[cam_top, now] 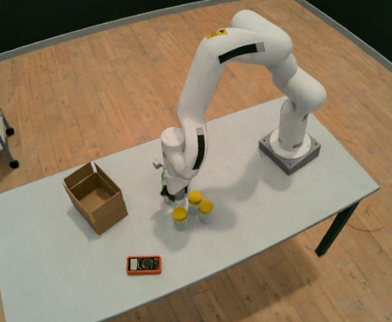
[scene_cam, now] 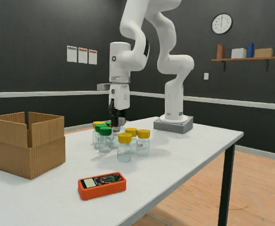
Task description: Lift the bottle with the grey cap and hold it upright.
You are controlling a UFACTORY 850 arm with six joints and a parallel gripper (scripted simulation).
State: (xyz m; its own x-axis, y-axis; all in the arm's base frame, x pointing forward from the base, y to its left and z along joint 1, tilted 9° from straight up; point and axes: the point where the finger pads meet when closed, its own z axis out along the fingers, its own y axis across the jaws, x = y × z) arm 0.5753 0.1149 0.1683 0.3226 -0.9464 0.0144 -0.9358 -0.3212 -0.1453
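A: One long white rectangular table [cam_top: 279,216] fills the middle of the top view, on a wooden plank floor [cam_top: 88,84] ringed by dark walls [scene_cam: 31,20]; a round wall clock [scene_cam: 222,23] and a wooden shelf [scene_cam: 246,59] sit at the upper right of the exterior view.

B: And on the table?

A: The white six-joint arm [cam_top: 203,71] rises from a grey square base block [cam_top: 311,154] at the right. An open brown cardboard box [cam_top: 95,197] lies left of centre, an orange handheld multimeter [cam_top: 143,265] near the lower edge.

B: Where is the grey-capped clear bottle [scene_cam: 116,130]?

A: In the middle of the cluster, under the wrist. Its long axis looks vertical, cap upward, though the dark fingers cover the cap. It appears a little higher than its neighbours.

B: The gripper [scene_cam: 117,119]?

A: Partly closed, clamped on that bottle's top. Yellow-capped bottles [scene_cam: 125,147] stand upright just right of it, green-capped bottles [scene_cam: 105,139] just left.
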